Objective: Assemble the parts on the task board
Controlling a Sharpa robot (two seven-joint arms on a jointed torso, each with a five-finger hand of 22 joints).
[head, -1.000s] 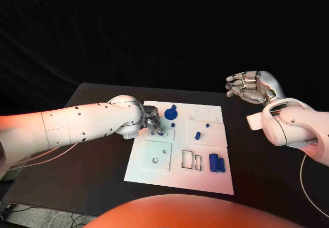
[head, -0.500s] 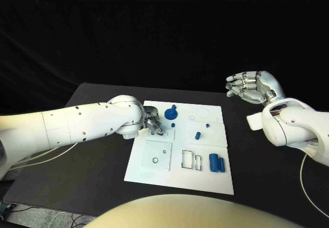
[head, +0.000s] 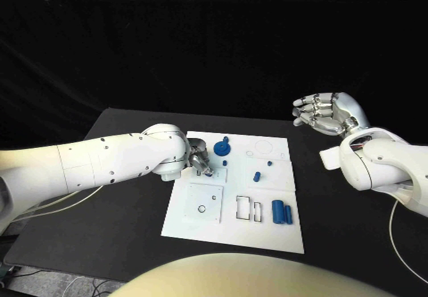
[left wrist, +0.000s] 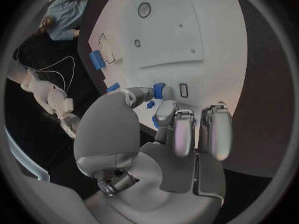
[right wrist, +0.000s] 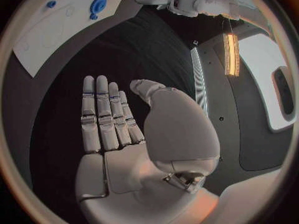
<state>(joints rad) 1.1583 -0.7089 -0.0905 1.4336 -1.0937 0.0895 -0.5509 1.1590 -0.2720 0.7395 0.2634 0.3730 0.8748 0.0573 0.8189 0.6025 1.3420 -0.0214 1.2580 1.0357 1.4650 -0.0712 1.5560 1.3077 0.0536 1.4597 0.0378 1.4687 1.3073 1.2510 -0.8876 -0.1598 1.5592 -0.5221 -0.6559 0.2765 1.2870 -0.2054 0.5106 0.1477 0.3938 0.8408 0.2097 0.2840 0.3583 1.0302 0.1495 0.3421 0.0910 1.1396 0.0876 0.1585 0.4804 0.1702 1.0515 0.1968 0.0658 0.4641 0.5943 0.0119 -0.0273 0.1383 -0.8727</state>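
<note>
The white task board [head: 234, 192] lies mid-table. My left hand [head: 198, 159] is low over its upper left area and pinches a small blue part [left wrist: 159, 90] between thumb and a fingertip, above the board's surface [left wrist: 187, 35]. The same part peeks out under the fingertips [head: 210, 174]. A blue round disc [head: 222, 148] sits just beyond the hand. Two small blue pieces [head: 256, 176] lie toward the board's middle, and two blue cylinders [head: 282, 212] lie side by side near its right edge. My right hand [head: 325, 113] is raised off the board's far right corner, with straight fingers [right wrist: 102, 114] and nothing in it.
Black outlined slots [head: 248, 208] and a raised white square plate [head: 205, 203] take up the board's near half. The black table [head: 125, 216] surrounds the board. The board's far corner and the blue disc [right wrist: 97, 5] appear in the right wrist view.
</note>
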